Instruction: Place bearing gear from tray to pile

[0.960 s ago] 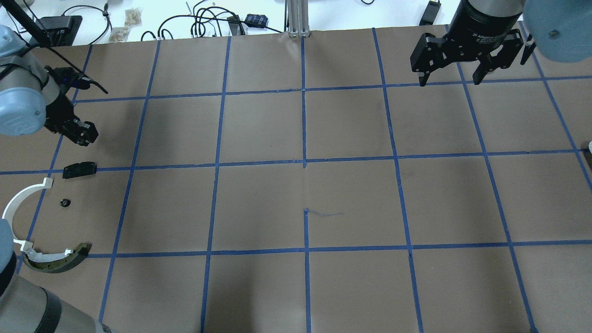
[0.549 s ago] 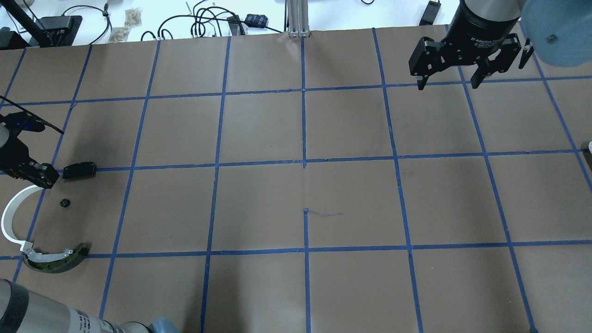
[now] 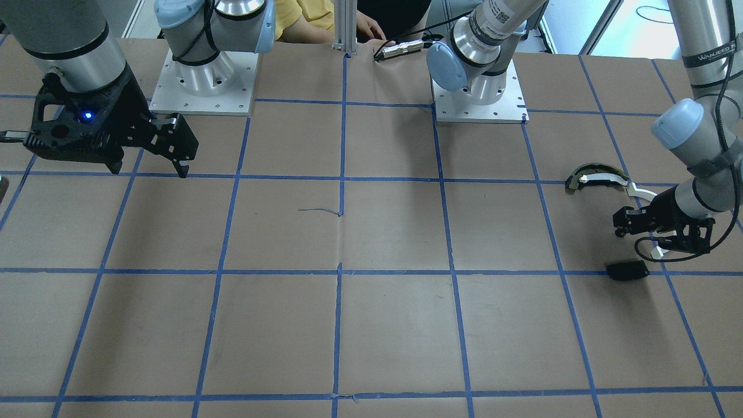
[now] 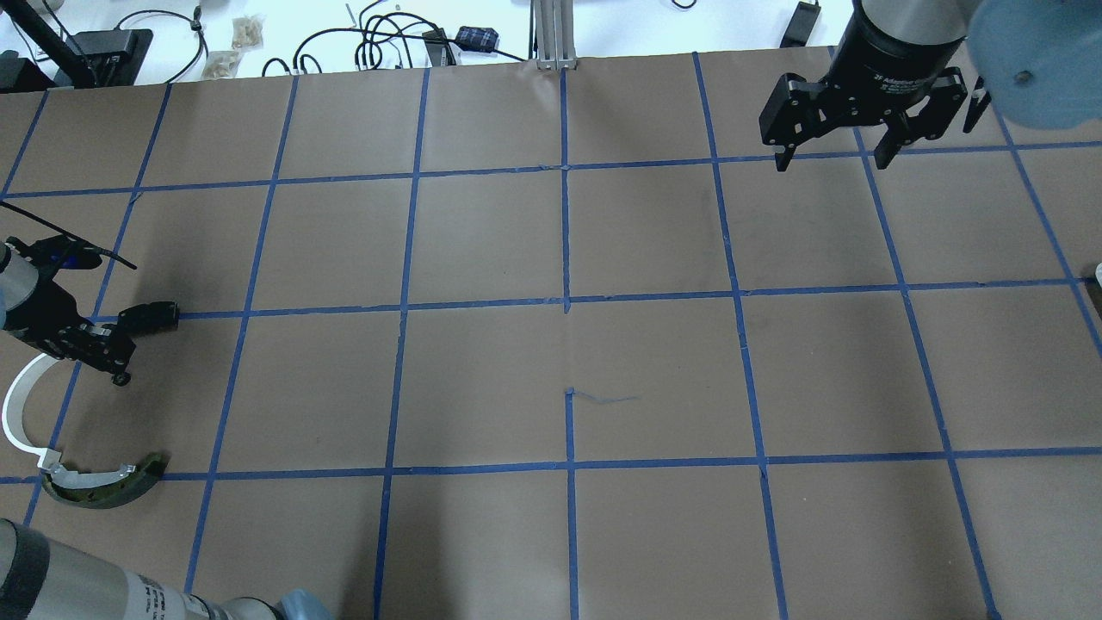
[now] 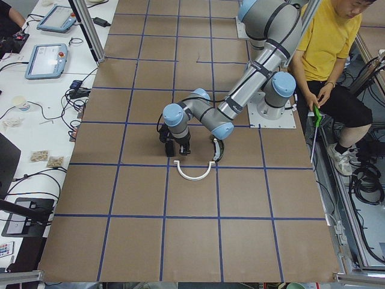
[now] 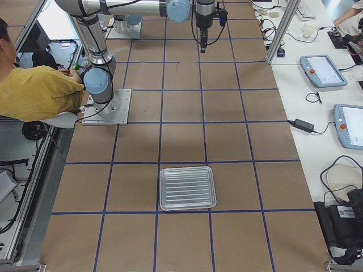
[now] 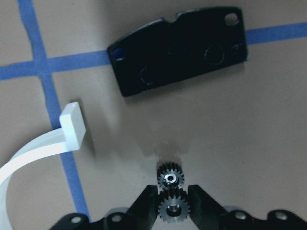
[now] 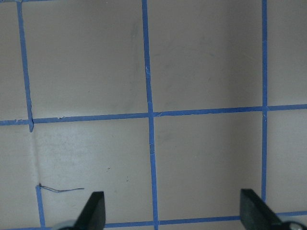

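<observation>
In the left wrist view my left gripper is shut on a small black bearing gear, held low over the brown paper. A second black gear lies on the table just ahead of it, touching or nearly so. The pile surrounds them: a flat black plate, a thin white arc strip, and a dark curved piece with a pale band. In the overhead view the left gripper sits between the plate and the arc. My right gripper is open and empty at the far right.
A clear ribbed tray with nothing in it lies at the table's right end. A seated person in yellow is beside the robot bases. Cables and boxes lie beyond the far edge.
My left gripper has moved from beyond the black plate toward the near side and now sits low in the pile beside the lying gear. The right gripper has barely shifted.
</observation>
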Action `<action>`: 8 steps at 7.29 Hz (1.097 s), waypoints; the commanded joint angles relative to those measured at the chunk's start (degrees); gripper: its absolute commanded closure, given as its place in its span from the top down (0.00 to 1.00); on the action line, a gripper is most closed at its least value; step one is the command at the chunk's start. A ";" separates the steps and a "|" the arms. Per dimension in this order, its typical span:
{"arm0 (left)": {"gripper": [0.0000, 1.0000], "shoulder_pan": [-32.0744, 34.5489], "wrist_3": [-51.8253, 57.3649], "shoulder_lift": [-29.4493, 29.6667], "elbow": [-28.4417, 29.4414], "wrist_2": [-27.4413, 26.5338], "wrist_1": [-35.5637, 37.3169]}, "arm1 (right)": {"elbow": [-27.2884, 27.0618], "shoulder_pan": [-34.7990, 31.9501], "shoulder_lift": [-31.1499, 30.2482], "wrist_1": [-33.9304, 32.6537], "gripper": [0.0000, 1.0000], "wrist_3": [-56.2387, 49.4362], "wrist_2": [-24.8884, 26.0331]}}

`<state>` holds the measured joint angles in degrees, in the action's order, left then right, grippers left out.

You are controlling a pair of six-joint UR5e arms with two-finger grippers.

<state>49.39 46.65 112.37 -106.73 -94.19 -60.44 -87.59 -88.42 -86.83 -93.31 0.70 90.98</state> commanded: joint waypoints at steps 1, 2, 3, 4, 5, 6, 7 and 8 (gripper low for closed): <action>0.00 1.93 -2.18 0.04 -0.84 0.06 -0.03 | -0.04 0.00 0.00 0.06 1.00 0.00 -0.01; 0.03 1.93 -2.18 0.04 -0.76 -0.11 -0.03 | -0.04 0.09 0.00 -0.03 1.00 0.00 -0.01; 0.06 1.50 -1.92 0.04 -0.76 -0.38 -0.03 | -0.12 0.00 0.00 0.06 1.00 -0.09 -0.01; 0.14 1.41 -1.92 0.13 -0.76 -0.64 -0.03 | -0.12 0.09 0.00 0.06 1.00 0.00 -0.01; 0.17 1.41 -1.92 0.13 -0.85 -0.73 -0.03 | -0.12 0.09 0.00 0.06 1.00 0.00 -0.01; 0.27 1.41 -1.66 0.22 -0.85 -0.91 -0.29 | -0.21 0.09 0.00 0.06 1.00 0.00 -0.01; 0.29 1.32 -1.74 0.22 -0.76 -1.52 -0.64 | -0.12 0.09 0.00 0.06 1.00 -0.09 -0.01; 0.47 1.32 -2.00 0.22 -0.67 -1.78 -0.81 | -0.21 0.09 0.00 0.06 1.00 -0.09 -0.01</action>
<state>50.75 44.85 112.57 -107.50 -95.54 -60.98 -87.75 -88.33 -86.84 -93.25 0.64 90.97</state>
